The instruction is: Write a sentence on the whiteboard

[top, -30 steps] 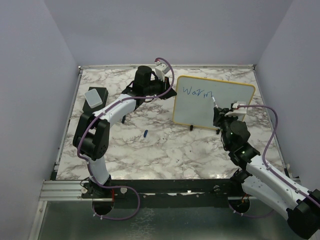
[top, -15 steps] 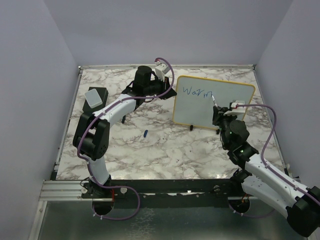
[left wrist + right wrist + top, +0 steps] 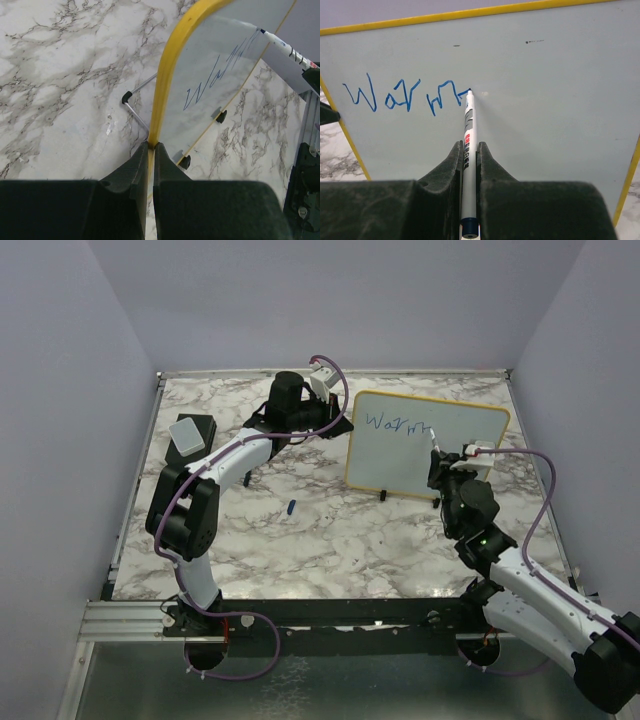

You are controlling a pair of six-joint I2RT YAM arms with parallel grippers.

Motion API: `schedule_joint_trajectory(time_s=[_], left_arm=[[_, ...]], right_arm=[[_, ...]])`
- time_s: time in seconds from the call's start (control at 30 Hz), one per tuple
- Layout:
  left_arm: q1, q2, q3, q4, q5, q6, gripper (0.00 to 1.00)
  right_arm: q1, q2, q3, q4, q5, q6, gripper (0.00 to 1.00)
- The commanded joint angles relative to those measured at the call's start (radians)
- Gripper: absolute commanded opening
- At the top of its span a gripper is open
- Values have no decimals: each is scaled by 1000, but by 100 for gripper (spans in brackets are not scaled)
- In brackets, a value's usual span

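One whiteboard stands upright at the far right of the marble table, its left yellow edge pinched by the left gripper. The right gripper clamps one marker, whose tip touches the board at the end of the sentence, a single blue word reading about "Warm". Only the top view shows the one eraser block at far left and one small blue object lying on the table, while the letters read most clearly in the right wrist view.
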Motion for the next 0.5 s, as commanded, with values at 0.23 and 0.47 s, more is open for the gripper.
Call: schedule_joint_trajectory(time_s=[0.23, 0.47], left_arm=[[-4, -43, 18, 5, 26, 12, 6], [-4, -42, 19, 5, 27, 10, 6]], right_arm=[[-5, -68, -5, 16, -56, -39, 1], [-6, -64, 10, 29, -88, -57, 1]])
